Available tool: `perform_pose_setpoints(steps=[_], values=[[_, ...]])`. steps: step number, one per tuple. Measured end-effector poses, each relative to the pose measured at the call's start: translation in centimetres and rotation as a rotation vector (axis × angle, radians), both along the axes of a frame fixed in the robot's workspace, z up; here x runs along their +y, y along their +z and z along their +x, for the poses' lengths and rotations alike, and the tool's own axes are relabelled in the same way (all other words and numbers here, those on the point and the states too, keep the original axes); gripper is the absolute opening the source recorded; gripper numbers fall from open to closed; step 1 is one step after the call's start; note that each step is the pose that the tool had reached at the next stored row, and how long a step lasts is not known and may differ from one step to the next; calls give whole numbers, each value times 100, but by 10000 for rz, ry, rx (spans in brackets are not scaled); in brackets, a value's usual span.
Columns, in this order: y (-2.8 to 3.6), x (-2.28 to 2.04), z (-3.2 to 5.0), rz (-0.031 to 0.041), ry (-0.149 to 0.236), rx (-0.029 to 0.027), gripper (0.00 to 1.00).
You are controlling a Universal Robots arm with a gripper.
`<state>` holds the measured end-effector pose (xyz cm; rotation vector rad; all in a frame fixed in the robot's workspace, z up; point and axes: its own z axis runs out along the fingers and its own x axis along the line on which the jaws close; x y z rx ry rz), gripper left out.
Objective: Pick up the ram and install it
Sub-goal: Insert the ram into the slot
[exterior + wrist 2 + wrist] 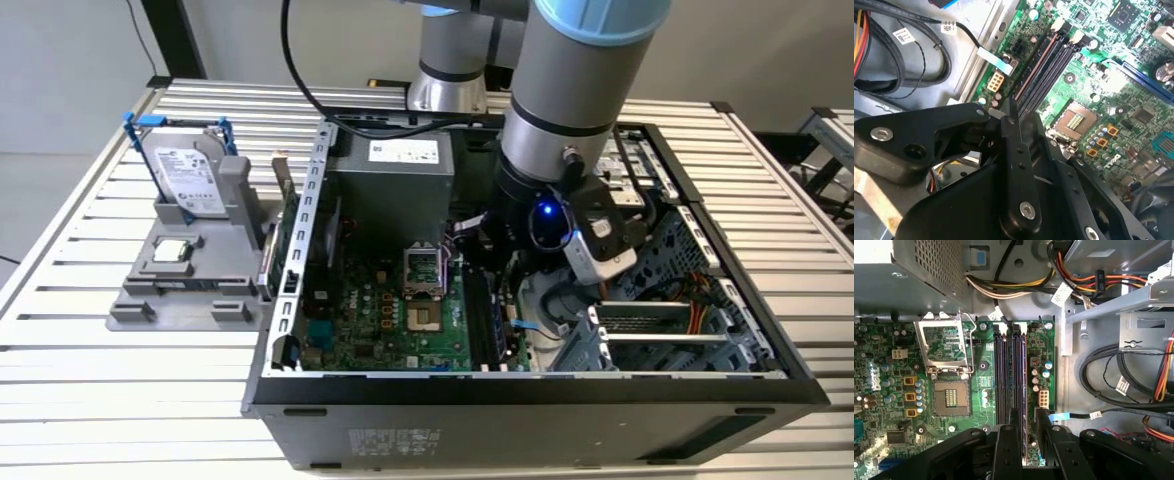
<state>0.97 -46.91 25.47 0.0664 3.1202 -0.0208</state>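
I see my pincer [1022, 440] open over the ram [1026, 405], which stands on edge in the memory slots [1004, 375] beside the empty processor socket [951, 397].

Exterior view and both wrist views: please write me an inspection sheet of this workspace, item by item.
Surface: slatted metal table carrying an open computer case.
Job's things: ram stands edgewise at the memory slot farthest from the processor socket; seating unclear.
Clutter: hard drive and processor chip on a grey fixture.
Grippers: end effector over one end of the ram; open.
Cables: coloured wire bundle, black loops.
Surroundings: another slatted rack.
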Motion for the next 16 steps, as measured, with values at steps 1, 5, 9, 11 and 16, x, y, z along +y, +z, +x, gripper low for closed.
perform_pose_setpoints(steps=[1,5,9,11,16], values=[[0,0,0,1,0,0,0],[1,0,0,6,0,0,0],[1,0,0,44,0,1,0],[1,-1,0,47,0,1,0],[1,0,0,55,1,0,0]])
